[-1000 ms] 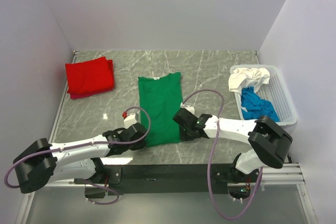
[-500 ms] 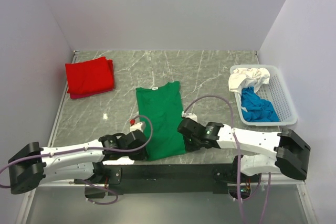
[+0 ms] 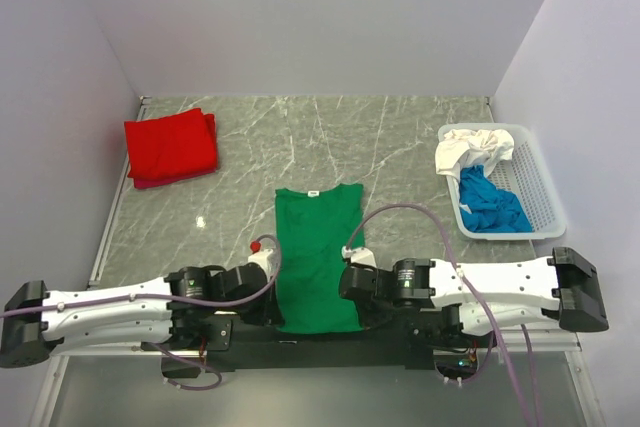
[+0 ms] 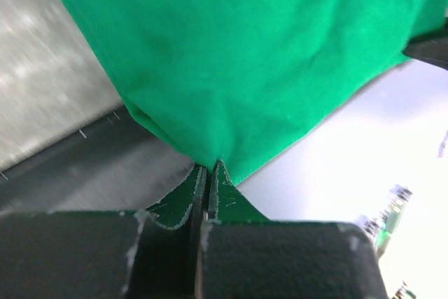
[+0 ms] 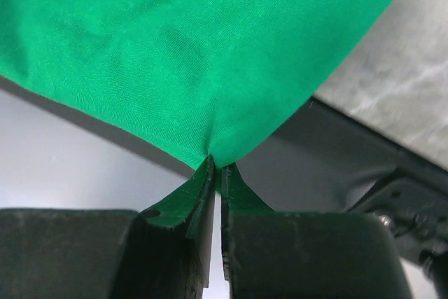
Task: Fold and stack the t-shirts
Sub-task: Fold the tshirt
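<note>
marble table (image 3: 400,137): both arms lie low at its near edge, left gripper (image 4: 208,173) and right gripper (image 5: 217,166) each pinching the green t-shirt (image 3: 317,247) hem.

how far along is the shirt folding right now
Done: the red shirt lies folded at the far left. In hand: the green shirt lies as a long strip, with the left gripper and right gripper each shut on a near-edge corner. Left: finishing that fold, stacking it, then the white shirt and blue shirt crumpled in the basket.
</note>
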